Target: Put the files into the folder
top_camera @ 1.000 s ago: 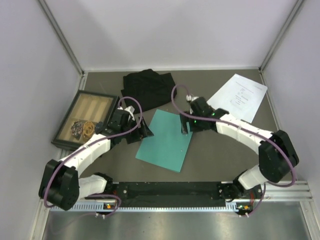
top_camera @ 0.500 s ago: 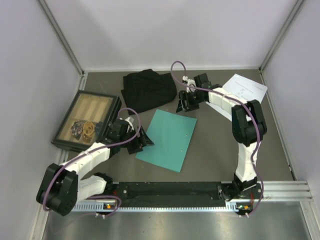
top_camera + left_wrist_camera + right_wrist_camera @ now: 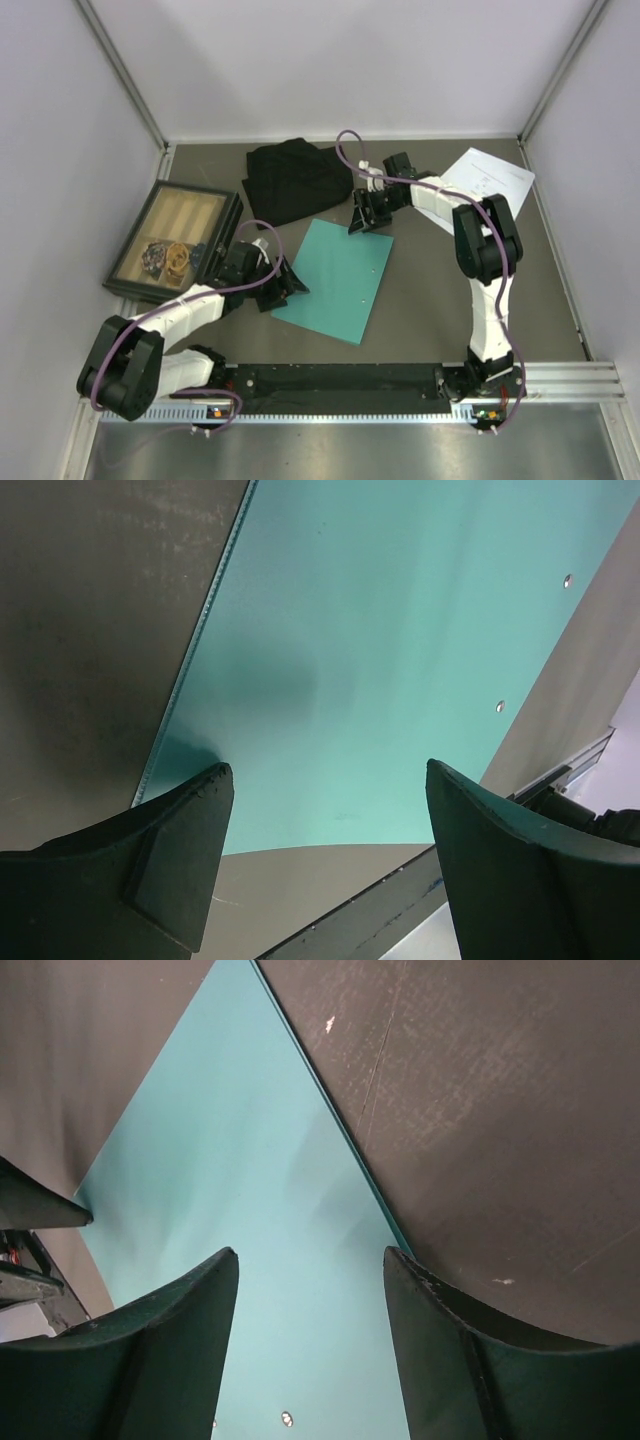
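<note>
The right claw [image 3: 368,212] had swung to the far edge of the folder [image 3: 338,285], narrowing but empty, while the left claw [image 3: 283,285] gaped empty at its left edge, seemingly ready to open it.

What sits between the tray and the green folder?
The left end effector, open at the folder's edge, just past the tray; the top view shows it.

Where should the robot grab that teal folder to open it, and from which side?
Probably the long left edge of the folder, coming low from the left: it lies flat, and the rivets near its right edge suggest the spine is there.
</note>
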